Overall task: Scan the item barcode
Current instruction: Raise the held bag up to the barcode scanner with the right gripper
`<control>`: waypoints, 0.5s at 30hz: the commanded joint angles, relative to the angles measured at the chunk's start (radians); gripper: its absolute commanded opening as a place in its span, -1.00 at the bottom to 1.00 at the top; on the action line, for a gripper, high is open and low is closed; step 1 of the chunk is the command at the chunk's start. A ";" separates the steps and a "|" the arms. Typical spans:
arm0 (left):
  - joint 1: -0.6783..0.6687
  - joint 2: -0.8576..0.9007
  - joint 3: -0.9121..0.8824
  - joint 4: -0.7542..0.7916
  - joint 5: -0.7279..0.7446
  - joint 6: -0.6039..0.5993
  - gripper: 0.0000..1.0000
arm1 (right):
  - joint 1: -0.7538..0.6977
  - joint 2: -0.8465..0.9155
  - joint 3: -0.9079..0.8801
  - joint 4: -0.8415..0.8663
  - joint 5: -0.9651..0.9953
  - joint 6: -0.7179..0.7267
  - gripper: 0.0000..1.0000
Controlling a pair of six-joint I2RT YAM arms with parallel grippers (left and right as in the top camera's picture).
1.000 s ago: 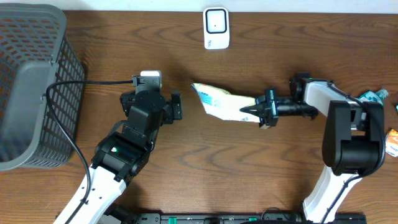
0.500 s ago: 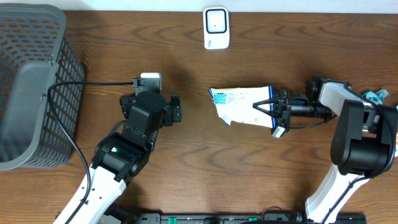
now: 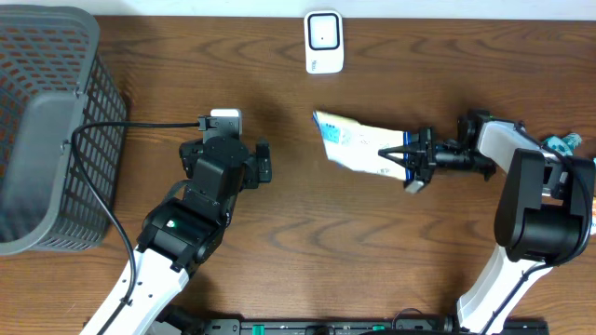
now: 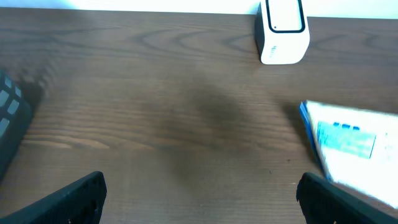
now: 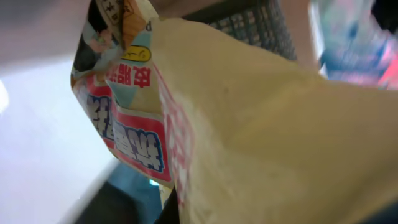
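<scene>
1. Two claws: the right claw (image 3: pixel 386 157) is clamped shut on one end of the packet (image 3: pixel 352 146). The left claw (image 4: pixel 200 186) is spread wide with nothing between its fingers.
2. We see the packet in front of the scanner (image 3: pixel 323 42) and slightly to its right, on the robot's side. It is well apart from the scanner and tilted, with its free end nearest it.
3. Done, as we judge it: the packet is picked up and carried out toward the scanner.
4. Left, as we judge it: turn the coded face to the scanner window and bring it close. We cannot find a barcode in any view, so we cannot tell which face carries it.
5. Overhead alone shows both arms, the grip point and the basket (image 3: pixel 47 140), which sits far left of the scanner.
6. Left wrist alone shows the scanner front-on, with the packet's blue-printed edge entering lower right of it. The right claw is out of that view.
7. Right wrist alone shows the packet close up, a plain beige side plus a red-and-blue printed panel. No scanner is visible there and its own fingers are hidden.
</scene>
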 commanded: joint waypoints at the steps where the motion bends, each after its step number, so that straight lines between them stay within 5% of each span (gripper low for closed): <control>1: 0.005 -0.002 0.016 -0.002 -0.017 0.005 0.96 | 0.029 -0.051 0.082 0.008 -0.070 -0.465 -0.98; 7: 0.005 -0.002 0.016 -0.002 -0.017 0.005 0.96 | 0.119 -0.088 0.167 0.103 0.101 -0.977 -0.97; 10: 0.005 -0.002 0.016 -0.002 -0.017 0.005 0.96 | 0.206 -0.096 0.167 0.189 0.181 -1.042 -0.97; 15: 0.005 -0.002 0.016 -0.002 -0.017 0.005 0.96 | 0.377 -0.093 0.167 0.580 0.471 -1.045 -0.98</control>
